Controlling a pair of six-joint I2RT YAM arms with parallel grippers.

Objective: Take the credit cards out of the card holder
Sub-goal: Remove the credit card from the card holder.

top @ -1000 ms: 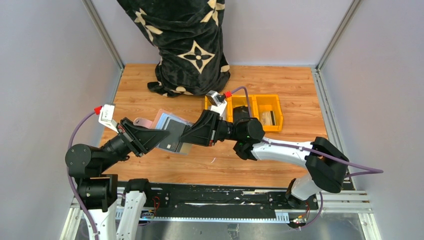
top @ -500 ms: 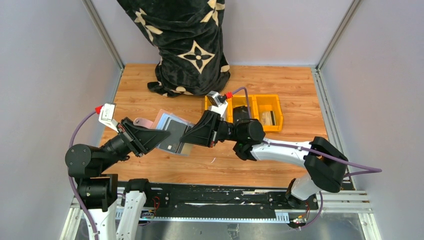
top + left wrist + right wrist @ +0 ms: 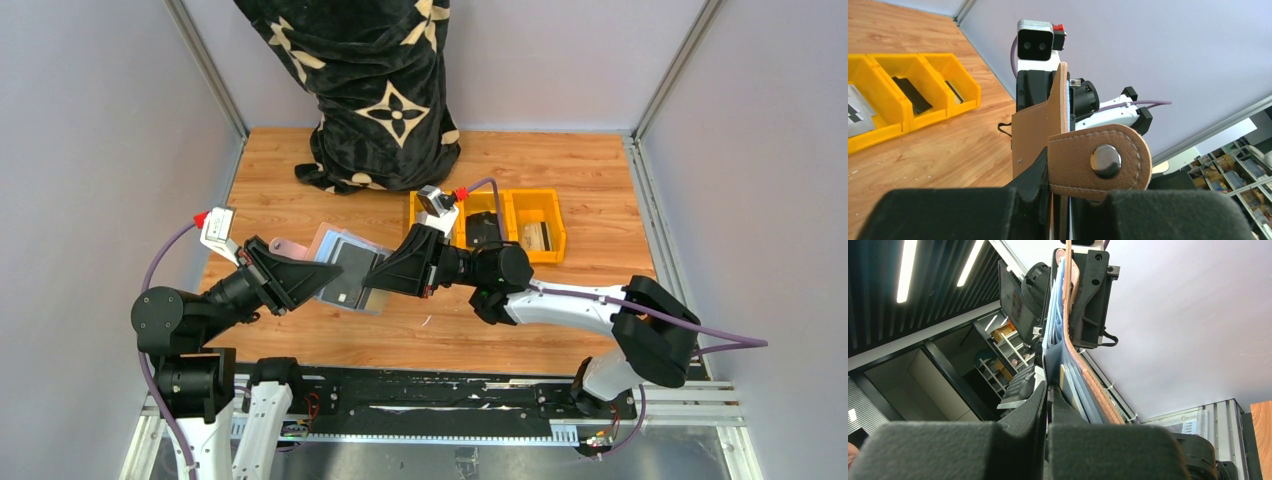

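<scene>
mid-frame we had the left hand (image 3: 1050,200) grasping the card holder (image 3: 1073,160), right hand (image 3: 1048,407) clenched on the credit cards (image 3: 1054,315).

The card holder (image 3: 348,268) hangs above the counter (image 3: 560,325), near its middle, with the credit cards (image 3: 1053,320) tucked in it. The left arm's fingers (image 3: 308,272) clamp its left side and the right arm's fingers (image 3: 388,272) pinch its right edge. Behind and to the right, a three-compartment bin (image 3: 556,238) sits on the counter. A draped cloth (image 3: 370,90) stands at the far edge.
</scene>
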